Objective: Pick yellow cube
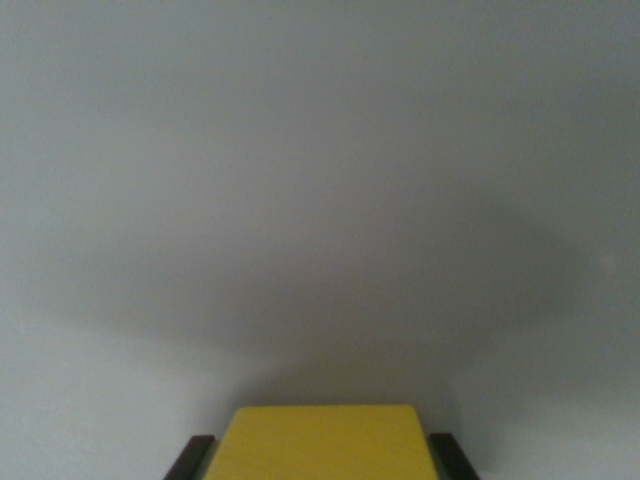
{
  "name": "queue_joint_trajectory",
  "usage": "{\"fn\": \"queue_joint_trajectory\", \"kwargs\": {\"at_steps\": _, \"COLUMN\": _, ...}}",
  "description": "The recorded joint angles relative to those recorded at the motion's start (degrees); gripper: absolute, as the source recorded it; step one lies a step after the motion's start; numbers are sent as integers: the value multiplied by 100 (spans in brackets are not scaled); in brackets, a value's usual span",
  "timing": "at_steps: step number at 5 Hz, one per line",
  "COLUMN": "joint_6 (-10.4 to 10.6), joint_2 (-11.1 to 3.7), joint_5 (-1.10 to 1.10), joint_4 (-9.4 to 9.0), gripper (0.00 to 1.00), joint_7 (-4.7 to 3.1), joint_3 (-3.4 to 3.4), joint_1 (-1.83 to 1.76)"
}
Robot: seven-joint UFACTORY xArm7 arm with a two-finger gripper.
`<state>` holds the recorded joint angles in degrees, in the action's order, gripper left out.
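Yellow cube (325, 442) at bottom centre | claw (322, 455) closed on it, 2 dark fingers (190, 458) flanking | grey table (320, 180) behind

yellow cube (325, 442), flat face up, bottom centre

Plain pale grey desk (320, 150) fills the view, blurry, soft broad shadow darkening the lower middle.

Pincer (322, 458): 2 black straight-edged fingers (192, 458)
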<state>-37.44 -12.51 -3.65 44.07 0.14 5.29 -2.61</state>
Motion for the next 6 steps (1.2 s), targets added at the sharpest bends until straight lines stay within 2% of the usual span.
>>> {"fn": "queue_joint_trajectory", "kwargs": {"at_steps": 6, "joint_6": -224, "joint_2": 78, "joint_5": -1, "joint_4": 146, "gripper": 100, "joint_7": 8, "joint_3": -2, "joint_1": 3}}
